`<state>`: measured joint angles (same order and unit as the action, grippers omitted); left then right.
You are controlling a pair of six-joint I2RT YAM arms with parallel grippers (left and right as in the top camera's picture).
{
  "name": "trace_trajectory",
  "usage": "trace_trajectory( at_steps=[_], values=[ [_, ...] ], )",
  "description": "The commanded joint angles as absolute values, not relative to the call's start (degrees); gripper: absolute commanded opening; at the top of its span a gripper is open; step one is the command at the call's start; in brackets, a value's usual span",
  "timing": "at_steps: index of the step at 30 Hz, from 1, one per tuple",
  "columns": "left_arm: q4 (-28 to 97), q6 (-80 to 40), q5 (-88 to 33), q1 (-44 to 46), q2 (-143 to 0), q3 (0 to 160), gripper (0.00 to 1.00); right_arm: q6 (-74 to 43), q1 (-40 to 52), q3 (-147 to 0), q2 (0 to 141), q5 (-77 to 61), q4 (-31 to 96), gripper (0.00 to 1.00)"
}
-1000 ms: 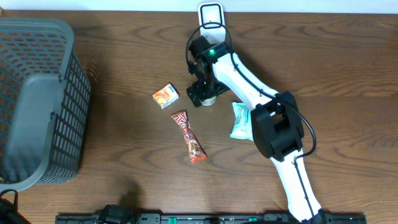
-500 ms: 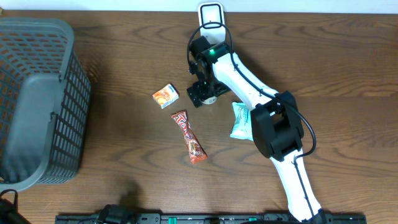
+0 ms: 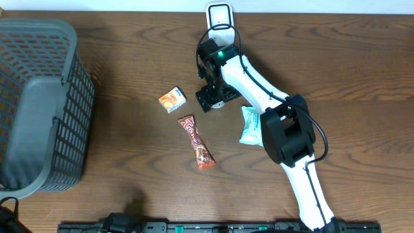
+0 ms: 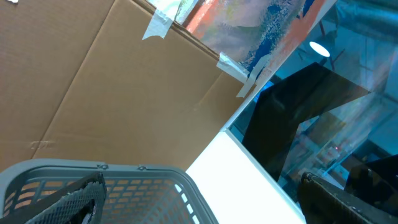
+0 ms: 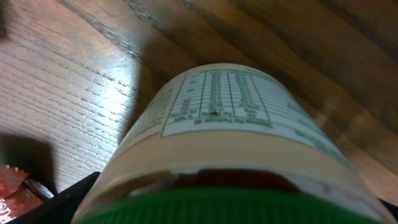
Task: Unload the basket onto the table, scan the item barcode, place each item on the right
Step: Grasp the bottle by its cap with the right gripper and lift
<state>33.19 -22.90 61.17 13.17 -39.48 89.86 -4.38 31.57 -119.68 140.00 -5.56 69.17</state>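
Bottle point(image 5: 217, 124) near the desk's middle sits between the open jaws of the right gripper point(image 3: 212, 98) (ungrasped, 0 scans done).

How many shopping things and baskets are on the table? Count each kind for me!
Small orange box: 1
Red candy bar: 1
Pale green packet: 1
Jar with a green lid: 1
Grey basket: 1
Total: 5
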Motion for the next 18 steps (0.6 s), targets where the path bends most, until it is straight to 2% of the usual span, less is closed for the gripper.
trace_trajectory(
  at_steps=[1, 11, 18],
  values=[
    [33.1, -23.2, 61.1, 12.9, -39.5, 89.8, 0.98, -7.9, 31.3, -120.1, 142.3, -5.9, 69.2, 0.95],
    [33.1, -23.2, 61.1, 12.9, -39.5, 89.4, 0.98, -22.4, 31.0, -124.0, 142.3, -5.9, 70.2, 0.98],
    [33.1, -23.2, 61.0, 12.9, -39.5, 89.4, 0.98, -27.0, 30.7, -124.0, 142.3, -5.9, 70.3, 0.98]
  ],
)
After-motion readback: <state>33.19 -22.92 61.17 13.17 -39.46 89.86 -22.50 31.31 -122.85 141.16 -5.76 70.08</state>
